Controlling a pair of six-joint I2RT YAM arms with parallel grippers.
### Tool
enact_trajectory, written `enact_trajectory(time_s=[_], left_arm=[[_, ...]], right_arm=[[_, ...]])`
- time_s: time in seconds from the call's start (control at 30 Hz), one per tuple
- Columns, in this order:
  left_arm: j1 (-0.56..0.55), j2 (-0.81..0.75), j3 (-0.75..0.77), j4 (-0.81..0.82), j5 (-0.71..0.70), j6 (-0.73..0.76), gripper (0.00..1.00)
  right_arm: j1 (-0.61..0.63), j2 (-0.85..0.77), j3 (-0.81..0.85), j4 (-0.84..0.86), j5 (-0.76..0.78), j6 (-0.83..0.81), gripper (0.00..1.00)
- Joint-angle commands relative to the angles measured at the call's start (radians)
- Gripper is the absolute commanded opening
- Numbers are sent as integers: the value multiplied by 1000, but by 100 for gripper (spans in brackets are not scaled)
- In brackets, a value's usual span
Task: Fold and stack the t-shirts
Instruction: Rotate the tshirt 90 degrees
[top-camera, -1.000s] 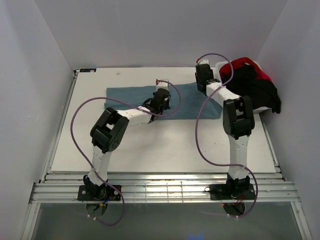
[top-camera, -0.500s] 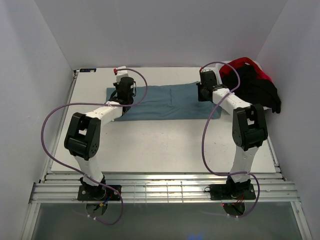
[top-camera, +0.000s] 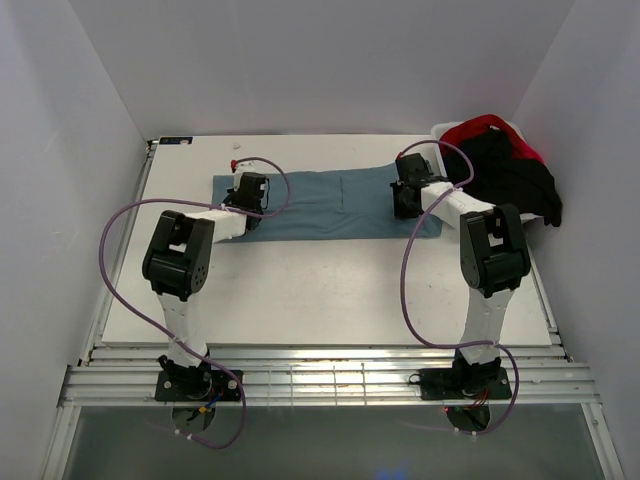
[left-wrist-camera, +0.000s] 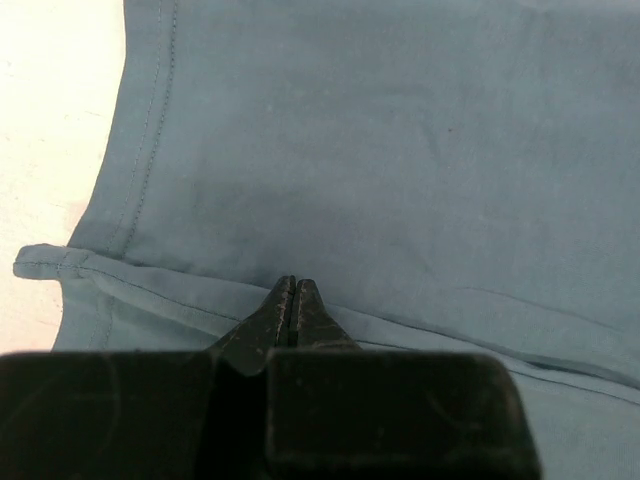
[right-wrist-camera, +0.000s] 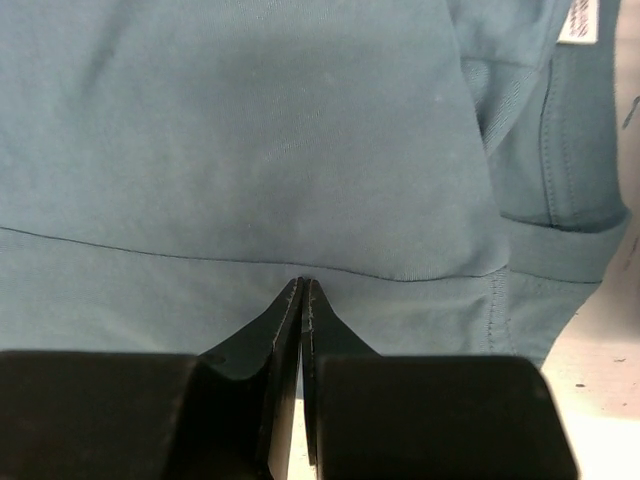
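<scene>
Clenched tight, both sets of jaws show no gap at all.

From the top external view, you have the left gripper (top-camera: 246, 193) at the left end of the teal t-shirt (top-camera: 330, 205) and the right gripper (top-camera: 408, 196) at its right end. The shirt lies flat as a long band across the far half of the table (top-camera: 330, 290). The black and red t-shirts (top-camera: 505, 170) sit heaped at the far right, unfolded. By my reading you are mid-fold on the teal one, with stacking not yet begun. The next move calls for both ends to travel together, so the band doubles over without skewing.

On the left wrist view, the tips meet right at a folded edge of the cloth, with a stitched hem running off to the left. Whether a layer is nipped between them you cannot tell; the gripper body hides the near side.

On the right wrist view, the tips likewise close on a fold line, near the sleeve and the white tag (right-wrist-camera: 578, 20), which is cut off at the frame's top. Any pinched cloth is again hidden.
</scene>
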Motion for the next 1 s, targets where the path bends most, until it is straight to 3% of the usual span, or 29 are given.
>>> enact_trajectory(time_s=[0.0, 0.27, 0.47, 0.8, 0.97], left_arm=[[10, 1, -8, 19, 2, -2, 0], [33, 0, 12, -1, -29, -22, 0], [32, -172, -105, 71, -36, -63, 0], [32, -389, -241, 41, -35, -149, 0], [32, -341, -205, -52, -64, -171, 0]], right_arm=[[3, 6, 16, -16, -8, 18, 8], [3, 3, 1, -14, 1, 16, 8], [5, 9, -5, -10, -5, 16, 8], [16, 15, -10, -8, -10, 19, 8], [19, 14, -11, -11, -11, 26, 8]])
